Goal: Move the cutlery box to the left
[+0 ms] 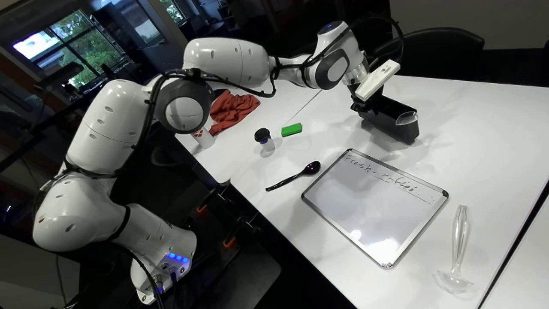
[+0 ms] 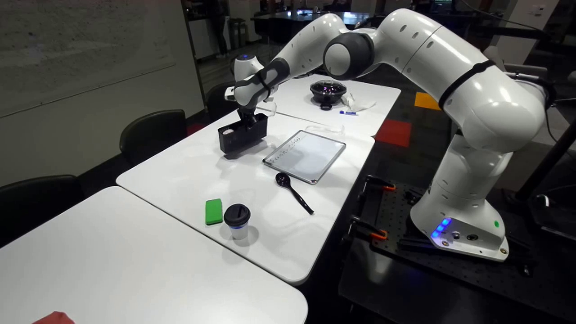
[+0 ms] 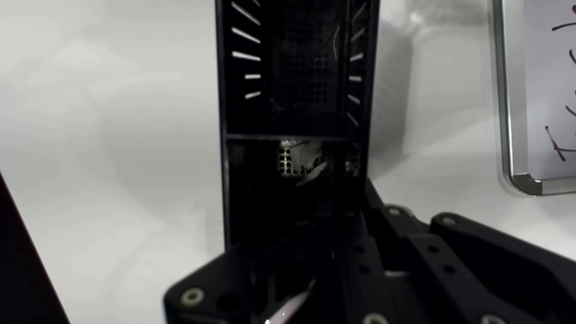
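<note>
The hand (image 3: 368, 205) is pinching one long wall of the black cutlery box (image 2: 242, 137), the wall facing the whiteboard (image 1: 375, 210). The box's open top is facing upward; in both exterior views the hand is holding it nearer the edge of the bench (image 2: 180, 177) beside the chairs (image 2: 153, 139) than the one beside the arm (image 2: 423, 42). Whether its underside is touching the bench, I cannot tell. The whiteboard is lying near the arm-side edge, with the black spoon (image 2: 284, 181) beside it. A green block (image 2: 213, 211) and a lidded cup (image 2: 237, 216) are resting near one side edge; a clear utensil (image 1: 459, 240) is lying near the opposite one.
</note>
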Controlling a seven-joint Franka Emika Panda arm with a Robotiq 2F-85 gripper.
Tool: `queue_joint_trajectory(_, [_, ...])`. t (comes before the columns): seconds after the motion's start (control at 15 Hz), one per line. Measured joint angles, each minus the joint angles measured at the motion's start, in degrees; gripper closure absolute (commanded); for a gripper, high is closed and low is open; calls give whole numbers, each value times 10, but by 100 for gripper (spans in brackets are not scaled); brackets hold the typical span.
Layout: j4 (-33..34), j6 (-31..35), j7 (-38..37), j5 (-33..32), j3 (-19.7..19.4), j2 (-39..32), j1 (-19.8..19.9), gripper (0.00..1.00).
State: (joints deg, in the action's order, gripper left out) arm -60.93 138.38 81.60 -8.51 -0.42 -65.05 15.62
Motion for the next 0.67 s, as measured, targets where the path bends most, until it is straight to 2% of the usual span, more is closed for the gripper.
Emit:
queue_joint_trajectory(0.47, [-159, 0, -12, -27, -9, 128, -44, 99])
queue_joint_trajectory(0.53, [-183, 2, -12, -32, -9, 145, -47, 95])
queue_joint_trajectory(0.67, [-228, 10, -12, -42, -9, 175, -50, 95])
